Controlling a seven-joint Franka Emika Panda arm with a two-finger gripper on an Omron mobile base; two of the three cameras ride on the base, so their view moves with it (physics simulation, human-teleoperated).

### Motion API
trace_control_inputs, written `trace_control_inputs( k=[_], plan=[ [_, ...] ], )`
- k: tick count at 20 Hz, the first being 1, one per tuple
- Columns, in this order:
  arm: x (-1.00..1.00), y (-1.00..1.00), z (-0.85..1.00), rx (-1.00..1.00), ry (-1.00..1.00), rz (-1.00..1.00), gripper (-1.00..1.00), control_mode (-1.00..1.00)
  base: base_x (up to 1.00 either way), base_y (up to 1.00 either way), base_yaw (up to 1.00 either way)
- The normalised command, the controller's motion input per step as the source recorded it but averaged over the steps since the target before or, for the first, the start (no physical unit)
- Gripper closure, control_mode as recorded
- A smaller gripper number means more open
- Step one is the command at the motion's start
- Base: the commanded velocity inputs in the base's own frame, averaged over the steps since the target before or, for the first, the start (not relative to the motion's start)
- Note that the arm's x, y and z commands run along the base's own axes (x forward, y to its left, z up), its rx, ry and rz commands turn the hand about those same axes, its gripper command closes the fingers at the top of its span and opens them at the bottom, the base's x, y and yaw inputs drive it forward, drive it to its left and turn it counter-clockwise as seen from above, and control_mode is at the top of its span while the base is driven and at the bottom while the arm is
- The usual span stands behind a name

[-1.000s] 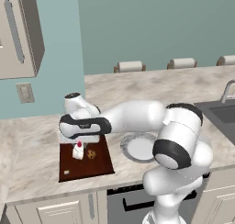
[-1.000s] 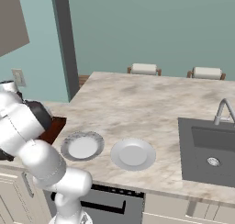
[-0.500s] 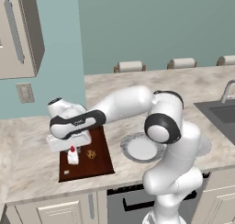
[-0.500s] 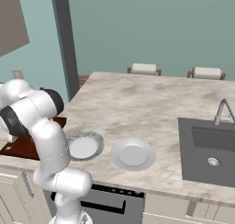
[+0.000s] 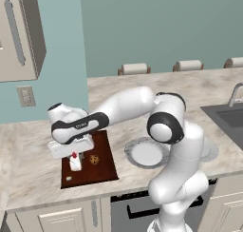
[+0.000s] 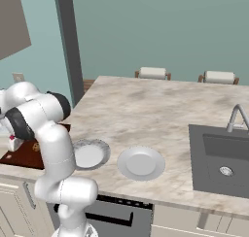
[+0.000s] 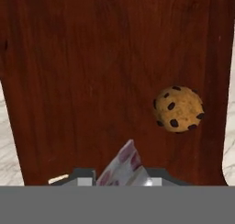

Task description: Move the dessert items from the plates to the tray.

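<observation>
Cake piece [image 7: 123, 169] in the hand view is cut off at 6 o'clock by the grey band, so its base is hidden. Tray [image 7: 92, 81] runs off the top edge. In the right base view the arm hides most of the tray [image 6: 22, 156], and the cookie [image 6: 35, 146] is too small to make out. Plain plate [image 5: 205, 150] in the left base view is mostly behind the arm.

No readable text anywhere (no labels either)

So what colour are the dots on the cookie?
Dark brown dots on a tan cookie, clearest in the hand view.
</observation>
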Motion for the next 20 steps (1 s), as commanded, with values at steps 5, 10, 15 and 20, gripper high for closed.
trace_control_inputs(
  k=[5, 10, 15, 20],
  plan=[
    [0.00, 0.00, 0.00, 0.00, 0.00, 0.00, -1.00, -1.00, 0.00, 0.00, 0.00],
    [-0.31, -0.38, 0.31, 0.05, -0.01, 0.00, -1.00, -1.00, 0.00, 0.00, 0.00],
    [-0.79, -0.87, 1.00, 0.15, -0.20, 0.00, -1.00, -1.00, 0.00, 0.00, 0.00],
    [-0.86, -1.00, 0.60, 0.34, -0.30, -0.01, -1.00, -1.00, 0.00, 0.00, 0.00]
  ],
)
